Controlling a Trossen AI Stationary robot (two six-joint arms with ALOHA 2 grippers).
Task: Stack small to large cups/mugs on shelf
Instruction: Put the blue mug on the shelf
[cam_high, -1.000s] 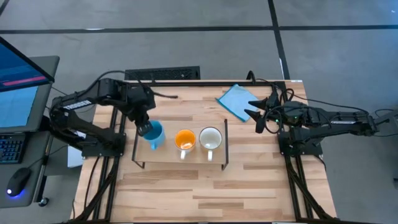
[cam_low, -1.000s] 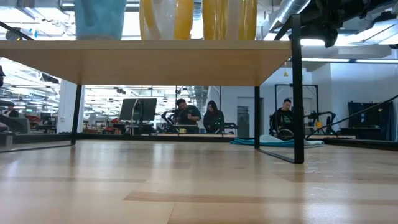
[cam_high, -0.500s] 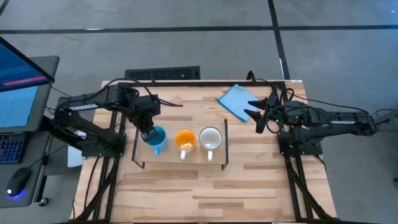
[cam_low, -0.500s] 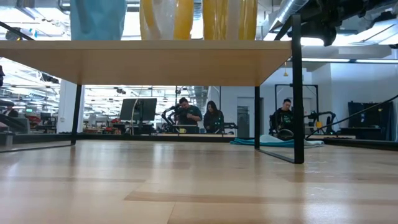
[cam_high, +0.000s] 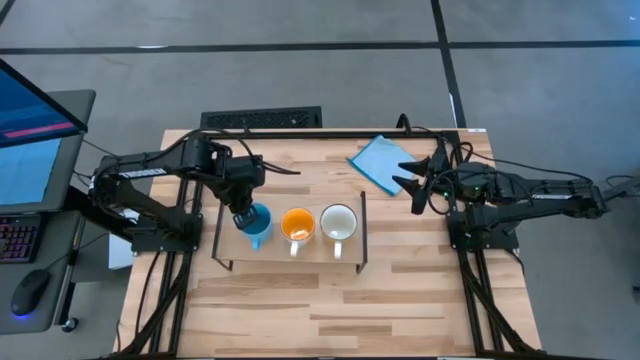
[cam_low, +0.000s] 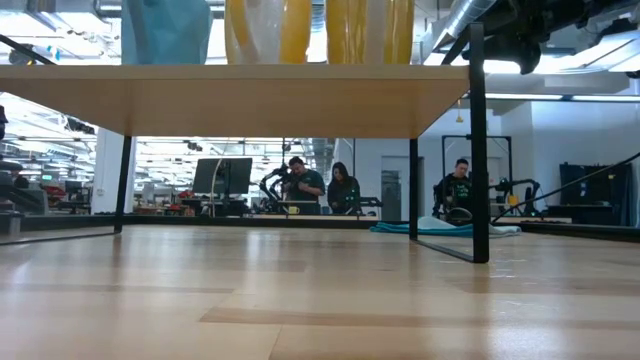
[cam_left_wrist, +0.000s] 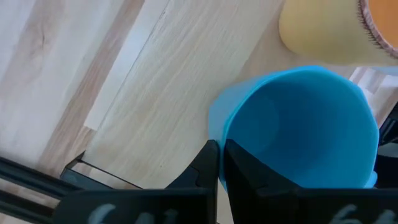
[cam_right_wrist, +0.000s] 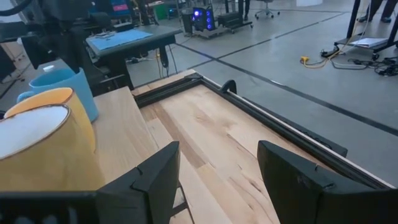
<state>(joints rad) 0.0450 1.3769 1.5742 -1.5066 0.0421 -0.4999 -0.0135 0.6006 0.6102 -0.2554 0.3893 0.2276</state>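
The shelf (cam_high: 290, 250) is a low light-wood board on black wire legs in the middle of the table. Three mugs stand in a row on it: blue (cam_high: 256, 222) at the left, orange (cam_high: 297, 224) in the middle, white (cam_high: 339, 222) at the right. My left gripper (cam_high: 242, 212) is shut on the blue mug (cam_left_wrist: 298, 124). The low view shows the board (cam_low: 240, 100) from below, with the blue mug's base (cam_low: 165, 35) at its top. My right gripper (cam_high: 414, 181) is open and empty at the table's right, next to a flat blue cloth (cam_high: 378, 160). My left gripper holds the blue mug by its rim wall (cam_left_wrist: 219, 134), on the side away from the orange mug. One finger (cam_left_wrist: 239, 165) is inside the mug and one (cam_left_wrist: 208, 163) outside. The fingers come from above, pointing down. The mug is upright with its base at the shelf top.
The orange mug (cam_left_wrist: 323, 31) stands close beside the blue one. Black rails (cam_high: 330, 131) run along the table's far edge. The table in front of the shelf (cam_high: 300, 310) holds nothing. People and equipment show in the room beyond (cam_low: 320, 185).
My left arm's wrist has swung toward the table's right and the gripper has turned, still shut on the blue mug. The mug has gone from tilted to upright and shifted a little toward the orange mug.
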